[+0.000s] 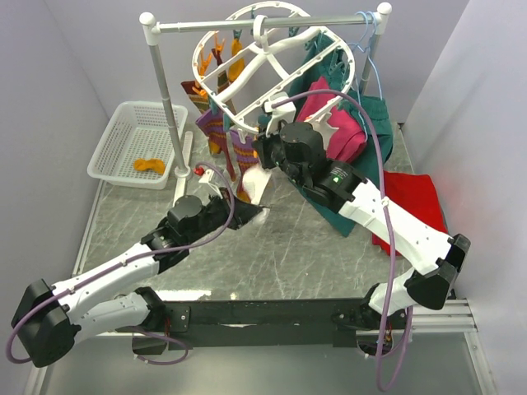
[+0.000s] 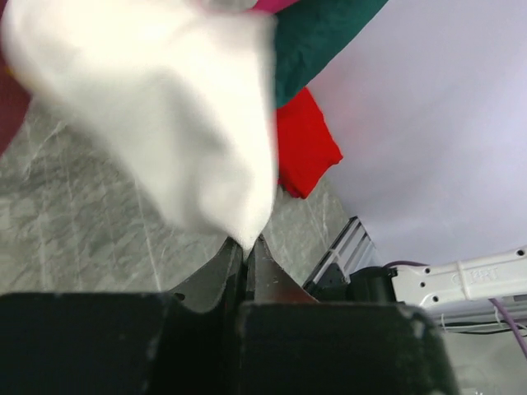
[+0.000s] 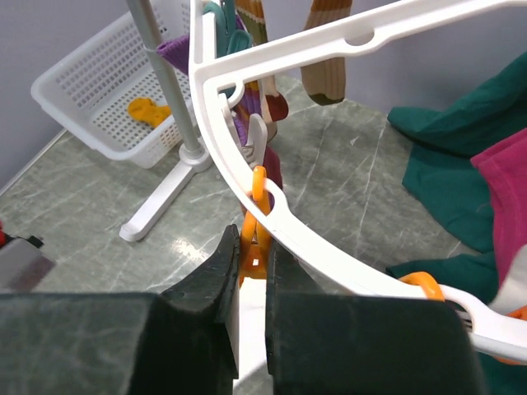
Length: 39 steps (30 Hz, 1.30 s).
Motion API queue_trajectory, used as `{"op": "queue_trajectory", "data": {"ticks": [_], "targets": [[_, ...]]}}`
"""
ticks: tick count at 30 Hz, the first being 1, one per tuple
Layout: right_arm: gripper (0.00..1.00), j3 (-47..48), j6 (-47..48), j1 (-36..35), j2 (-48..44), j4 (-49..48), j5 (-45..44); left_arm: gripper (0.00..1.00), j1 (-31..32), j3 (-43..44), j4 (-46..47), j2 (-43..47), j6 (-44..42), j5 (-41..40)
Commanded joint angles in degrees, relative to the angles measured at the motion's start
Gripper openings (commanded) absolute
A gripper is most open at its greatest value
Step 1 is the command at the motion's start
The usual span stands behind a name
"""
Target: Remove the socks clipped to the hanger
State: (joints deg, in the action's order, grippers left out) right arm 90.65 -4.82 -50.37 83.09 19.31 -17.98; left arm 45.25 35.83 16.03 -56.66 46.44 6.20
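The hanger [image 3: 305,43], a glossy white plastic oval with cross bars, hangs from the pole rack [image 1: 263,23] near the table's [image 1: 288,255] far edge. Knitted striped socks [image 1: 216,123] dangle off its left rim. The right gripper [image 3: 252,255] has its dark jaws nipped narrow onto an orange plastic clip [image 3: 251,234] under that rim. Just below, the left gripper [image 2: 245,247], jaws together, pinches a soft white sock [image 2: 165,107] (blurred up close).
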Motion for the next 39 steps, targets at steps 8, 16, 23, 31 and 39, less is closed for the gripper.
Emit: {"op": "queue_trajectory", "data": {"ticks": [8,16,23,31,39], "targets": [[0.01,-3.2,1.2,-0.3,-1.3,-3.4,1.0,0.01,-5.4,0.0,-18.7,1.6,4.2,-11.2],[0.01,-7.1,0.5,-0.3,-2.4,-5.0,3.1,0.01,-34.9,4.3,-24.9,4.3,3.3,-2.2],[0.01,-8.3,0.1,-0.3,-3.4,-5.7,4.4,0.01,-56.6,14.1,-19.1,-7.4,4.2,6.9],[0.02,-8.3,0.0,-0.1,-3.5,-6.0,5.3,0.01,-64.3,37.1,-21.8,-36.1,2.4,13.9],[0.02,-7.1,-0.9,-0.1,-2.8,-5.1,6.8,0.12,-65.2,48.5,-26.7,-50.8,1.4,18.2]]}}
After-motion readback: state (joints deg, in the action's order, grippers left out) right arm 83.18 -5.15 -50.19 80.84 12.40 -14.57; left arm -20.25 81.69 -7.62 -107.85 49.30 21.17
